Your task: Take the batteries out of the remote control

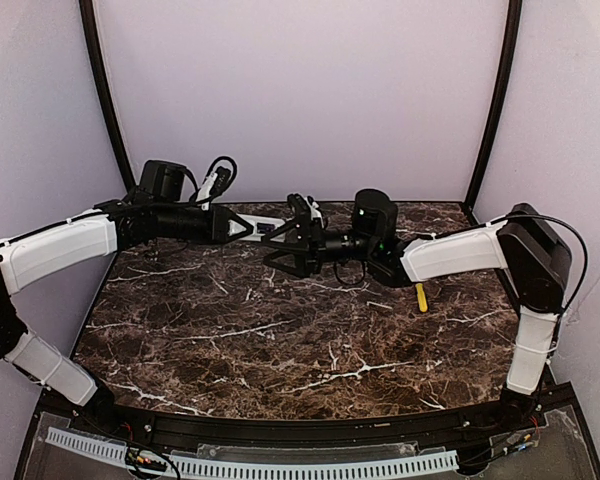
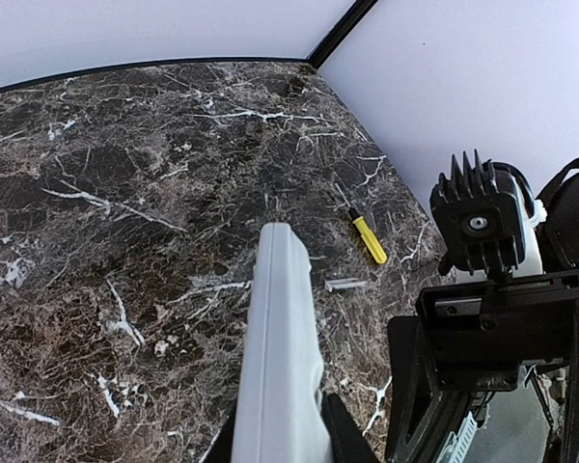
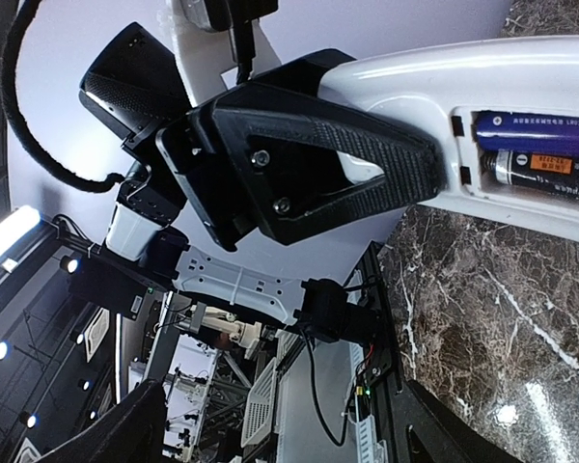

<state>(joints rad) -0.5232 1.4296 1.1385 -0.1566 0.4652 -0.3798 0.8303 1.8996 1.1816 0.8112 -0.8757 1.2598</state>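
My left gripper (image 1: 242,228) (image 2: 280,429) is shut on one end of the white remote control (image 1: 267,229) (image 2: 282,338) and holds it above the marble table. In the right wrist view the remote (image 3: 521,72) shows its open compartment with two batteries inside, one purplish-blue (image 3: 540,122) and one dark with a reddish label (image 3: 550,166). My right gripper (image 1: 293,238) (image 3: 285,434) is wide open and empty at the remote's free end, its fingers apart from it. The left gripper's black fingers (image 3: 309,154) clamp the remote beside the compartment.
A yellow stick with a metal tip (image 1: 421,297) (image 2: 370,239) lies on the table at the right. A small flat grey cover (image 2: 345,285) lies near it. The right arm's wrist (image 2: 482,231) is close to the remote's right side. Walls enclose the table (image 1: 280,340).
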